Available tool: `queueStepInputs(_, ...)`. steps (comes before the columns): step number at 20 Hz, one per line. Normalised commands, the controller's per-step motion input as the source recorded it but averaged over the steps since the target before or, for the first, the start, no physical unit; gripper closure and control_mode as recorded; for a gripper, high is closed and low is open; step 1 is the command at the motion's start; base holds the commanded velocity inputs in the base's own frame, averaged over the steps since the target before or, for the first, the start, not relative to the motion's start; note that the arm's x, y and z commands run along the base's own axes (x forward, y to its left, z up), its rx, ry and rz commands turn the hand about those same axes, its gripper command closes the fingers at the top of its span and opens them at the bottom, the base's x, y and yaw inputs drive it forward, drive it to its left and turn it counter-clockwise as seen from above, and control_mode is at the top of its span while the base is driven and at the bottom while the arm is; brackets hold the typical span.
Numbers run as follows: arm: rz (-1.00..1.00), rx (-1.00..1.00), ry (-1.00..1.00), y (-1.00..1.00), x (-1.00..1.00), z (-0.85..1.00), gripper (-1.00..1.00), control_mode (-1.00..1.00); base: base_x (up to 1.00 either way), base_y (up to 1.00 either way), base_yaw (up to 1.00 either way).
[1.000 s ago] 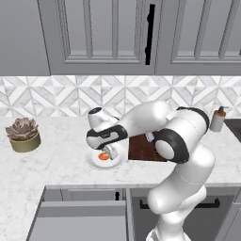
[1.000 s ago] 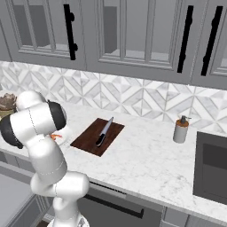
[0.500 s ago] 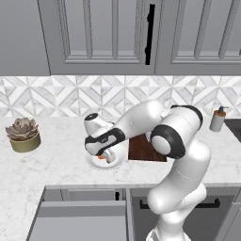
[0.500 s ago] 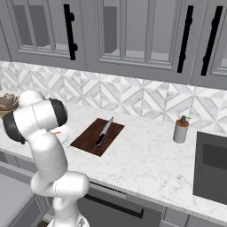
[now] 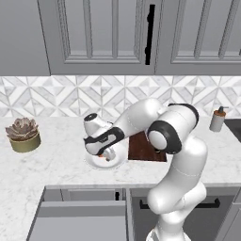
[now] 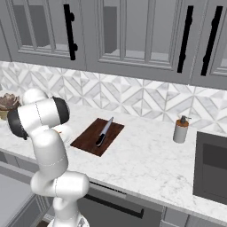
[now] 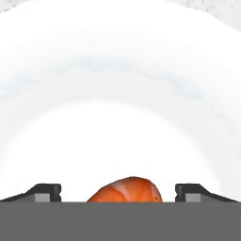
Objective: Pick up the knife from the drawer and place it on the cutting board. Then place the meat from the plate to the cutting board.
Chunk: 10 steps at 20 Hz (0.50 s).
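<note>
The white plate point(image 5: 96, 162) lies on the counter left of the dark reddish-brown cutting board point(image 5: 141, 147). My gripper point(image 5: 104, 153) is down over the plate. In the hand view the gripper point(image 7: 120, 193) is open, its two fingertips point(image 7: 47, 192) wide apart on either side of the orange-red meat point(image 7: 126, 190), which rests on the plate point(image 7: 117, 94). The knife point(image 6: 104, 132) lies on the cutting board point(image 6: 88, 141), its silver blade pointing to the wall. The grey drawer point(image 5: 80, 221) stands open below the counter edge.
A tan pot with a succulent point(image 5: 22, 135) stands at the counter's left. A soap bottle point(image 6: 180, 129) sits to the right of the board, near a dark inset point(image 6: 212, 164). Grey cabinet doors with black handles point(image 5: 149, 33) hang above.
The hand has come down and a little left onto the plate, with its fingers now around the meat. The knife and board have not moved.
</note>
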Motion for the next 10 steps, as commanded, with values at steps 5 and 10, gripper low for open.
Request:
queueStepInputs(5, 0.16, 0.0, 0.0, 0.0, 0.12, -0.23, 1.0, -1.0, 0.0, 0.0, 0.0)
queueStepInputs(10, 0.17, 0.0, 0.0, 0.0, 0.03, -0.17, 1.0, -1.0, 0.0, 0.0, 0.0)
